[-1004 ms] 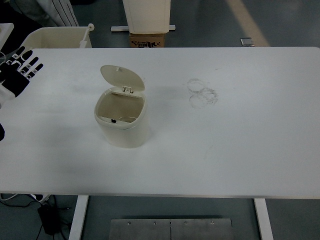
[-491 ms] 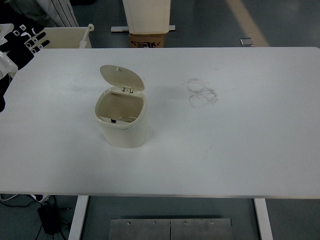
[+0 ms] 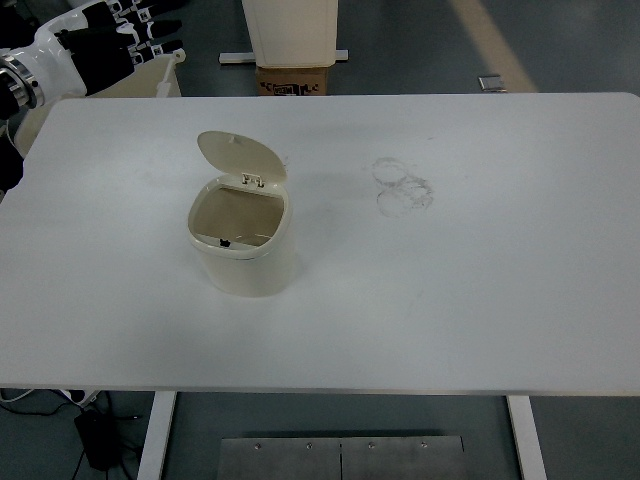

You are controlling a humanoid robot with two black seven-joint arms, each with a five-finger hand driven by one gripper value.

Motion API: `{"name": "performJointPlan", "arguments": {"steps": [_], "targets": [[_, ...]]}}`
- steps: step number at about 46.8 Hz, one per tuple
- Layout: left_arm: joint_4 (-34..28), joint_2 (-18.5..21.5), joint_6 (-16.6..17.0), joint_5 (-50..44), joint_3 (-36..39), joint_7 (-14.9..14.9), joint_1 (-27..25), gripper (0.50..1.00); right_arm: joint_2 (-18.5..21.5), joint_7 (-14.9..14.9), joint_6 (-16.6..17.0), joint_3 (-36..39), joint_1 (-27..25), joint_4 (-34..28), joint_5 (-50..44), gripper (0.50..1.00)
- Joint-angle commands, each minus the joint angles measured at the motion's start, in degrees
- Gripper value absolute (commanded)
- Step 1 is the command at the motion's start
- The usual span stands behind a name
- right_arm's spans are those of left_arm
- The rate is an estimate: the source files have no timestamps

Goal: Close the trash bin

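We are looking down over the white desk (image 3: 480, 300), and the main change is in our left arm: over the last second the left robot hand (image 3: 110, 40) has been climbing from the desk's left edge up and away toward the far left corner, where it is now hovering above the far edge with its fingers (image 3: 150, 22) spread and holding nothing. It is lying well apart from the cream trash bin (image 3: 243, 245), which is sitting left of centre on the desk exactly where it was, its lid (image 3: 241, 156) tipped up and back on the rear hinge and its mouth open. We are judging that the closing has not begun and that the hand is lifting to come round over the lid from behind, though it could equally be drawing back. Some faint ring marks (image 3: 404, 186) are showing on the desk to the right of the bin, untouched. The right robot hand is not appearing anywhere. The left hand is partly cut off by the picture's top edge, and the small dark spot (image 3: 226, 241) on the bin's rim is too tiny to identify.
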Motion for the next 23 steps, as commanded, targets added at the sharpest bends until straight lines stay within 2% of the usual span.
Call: {"name": "performJointPlan", "arguments": {"steps": [1,13,16,23], "targets": [[-1.9,0.7,0.0,0.0,1.9,0.1,-1.2,1.000,0.0,0.0,0.0,0.0,0.0,0.0,0.0,0.991],[-6.2,2.0,-0.9,1.1,9.7,0.1,-4.5,1.000,0.0,0.0,0.0,0.0,0.0,0.0,0.0,0.991],[-7.6,2.0,-2.6,2.0,10.4,0.1,-5.1,1.000,0.0,0.0,0.0,0.0,0.0,0.0,0.0,0.991],[-10.5,2.1,-2.8,3.9,10.6,1.1,-5.3,1.000,0.0,0.0,0.0,0.0,0.0,0.0,0.0,0.991]]}}
